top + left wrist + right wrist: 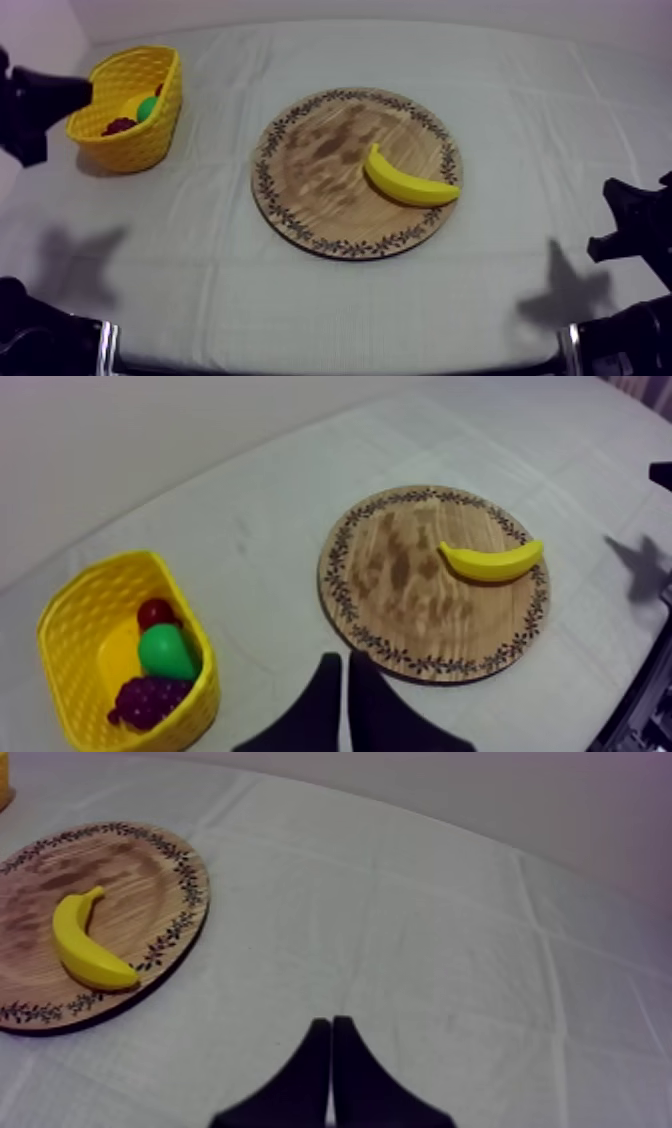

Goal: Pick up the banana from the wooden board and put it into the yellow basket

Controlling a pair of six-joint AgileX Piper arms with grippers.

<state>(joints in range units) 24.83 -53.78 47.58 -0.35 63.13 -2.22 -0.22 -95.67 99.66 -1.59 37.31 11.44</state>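
The banana [408,182] lies on board [320,170], basket [140,150] well apart, left gripper [343,661] and right gripper [331,1022] both pinched together, empty.

Soft, dim overhead light washes the grey-white cloth [330,300] in a cool, faintly violet cast. Arm-shaped shadows [80,262] spread at both near corners. The banana [405,182] throws a thin dark edge onto the board [320,170], and the basket [130,110] shades the cloth beside it.
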